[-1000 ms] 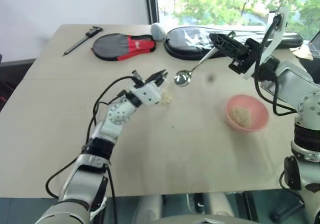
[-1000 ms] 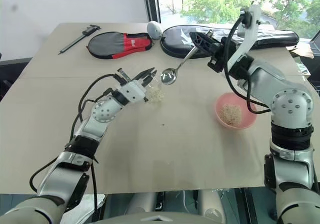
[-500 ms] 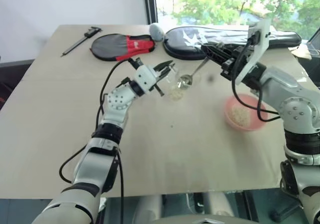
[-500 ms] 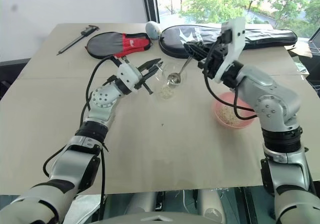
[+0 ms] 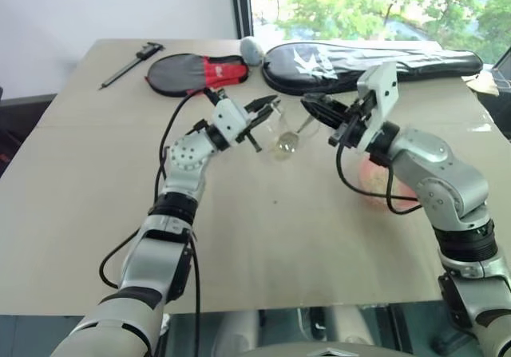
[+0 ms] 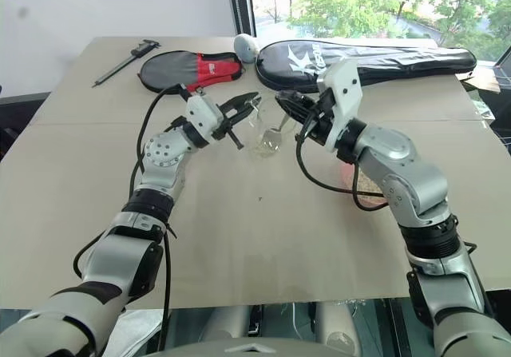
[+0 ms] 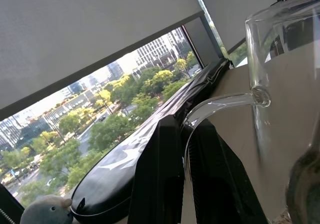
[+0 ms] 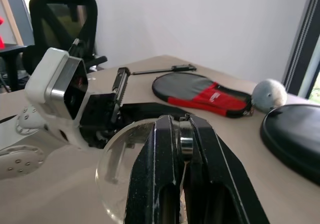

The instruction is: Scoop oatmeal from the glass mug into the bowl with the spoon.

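My left gripper (image 5: pixel 262 120) is shut on the handle of the glass mug (image 5: pixel 285 136) and holds it tilted just above the table. In the left wrist view its fingers (image 7: pixel 160 179) pinch the clear handle of the glass mug (image 7: pixel 280 108). Pale oatmeal (image 5: pixel 280 151) lies in the mug's bottom. My right gripper (image 5: pixel 316 107) is shut on the spoon (image 5: pixel 297 129), whose round end dips inside the mug. The spoon's handle (image 8: pixel 186 134) shows between the right fingers. The pink bowl (image 6: pixel 348 183) with oatmeal (image 6: pixel 366 183) sits behind my right forearm, partly hidden.
At the table's far side lie a black caliper (image 5: pixel 132 63), a red and black paddle cover (image 5: pixel 200 73), a grey ball (image 5: pixel 252 49) and a long black racket bag (image 5: pixel 375 57). A window stands beyond them. An office chair (image 8: pixel 55 13) is off to the left.
My right gripper came down and to the left, bringing the spoon from above the table into the mug. My left gripper lifted and tilted the mug early on, then held still.
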Controlling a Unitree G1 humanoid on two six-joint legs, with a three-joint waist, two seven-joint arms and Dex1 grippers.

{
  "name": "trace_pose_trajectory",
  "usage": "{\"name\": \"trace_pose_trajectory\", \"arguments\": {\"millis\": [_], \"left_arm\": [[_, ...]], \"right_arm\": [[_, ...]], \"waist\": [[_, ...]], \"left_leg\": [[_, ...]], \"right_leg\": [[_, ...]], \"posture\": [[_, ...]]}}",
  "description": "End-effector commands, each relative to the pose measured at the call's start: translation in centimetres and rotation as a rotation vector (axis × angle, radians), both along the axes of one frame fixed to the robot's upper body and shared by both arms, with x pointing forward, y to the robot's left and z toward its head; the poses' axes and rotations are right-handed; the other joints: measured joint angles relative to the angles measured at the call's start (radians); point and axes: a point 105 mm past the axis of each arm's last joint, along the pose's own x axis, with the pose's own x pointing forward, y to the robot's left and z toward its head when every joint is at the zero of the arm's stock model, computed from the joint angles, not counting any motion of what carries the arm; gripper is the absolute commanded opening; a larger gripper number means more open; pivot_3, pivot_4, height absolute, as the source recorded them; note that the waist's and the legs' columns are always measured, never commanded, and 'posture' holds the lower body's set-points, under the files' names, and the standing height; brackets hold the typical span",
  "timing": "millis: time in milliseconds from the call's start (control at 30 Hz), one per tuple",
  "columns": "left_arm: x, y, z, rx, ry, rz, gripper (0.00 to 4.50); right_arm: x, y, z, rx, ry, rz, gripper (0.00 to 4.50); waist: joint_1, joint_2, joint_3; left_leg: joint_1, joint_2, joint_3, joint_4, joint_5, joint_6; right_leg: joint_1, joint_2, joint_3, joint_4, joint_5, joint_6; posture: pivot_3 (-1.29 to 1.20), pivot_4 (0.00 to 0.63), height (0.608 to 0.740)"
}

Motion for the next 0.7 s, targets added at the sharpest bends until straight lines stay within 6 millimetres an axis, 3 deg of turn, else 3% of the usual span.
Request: {"name": "trace_pose_trajectory", "arguments": {"millis": [33, 400, 700], "left_arm": [[0.0, 0.4, 2.7, -0.036, -0.096, 0.013, 0.08], [0.1, -0.3, 2.1, -0.046, -0.098, 0.019, 0.08], [0.8, -0.8, 0.6, -0.109, -0.045, 0.090, 0.08]], "right_arm": [[-0.8, -0.3, 0.6, 0.028, 0.038, 0.027, 0.00], [0.8, -1.1, 0.4, 0.248, 0.380, -0.056, 0.00], [1.9, -3.6, 1.7, 0.458, 0.562, -0.108, 0.00]], "waist": [[0.000, 0.000, 0.000], [0.000, 0.000, 0.000], [0.001, 0.000, 0.000]], "left_leg": [[0.000, 0.000, 0.000, 0.000, 0.000, 0.000], [0.000, 0.000, 0.000, 0.000, 0.000, 0.000], [0.000, 0.000, 0.000, 0.000, 0.000, 0.000]], "right_leg": [[0.000, 0.000, 0.000, 0.000, 0.000, 0.000], [0.000, 0.000, 0.000, 0.001, 0.000, 0.000], [0.000, 0.000, 0.000, 0.001, 0.000, 0.000]], "posture": [[0.00, 0.150, 0.740], [0.00, 0.150, 0.740], [0.00, 0.150, 0.740]]}}
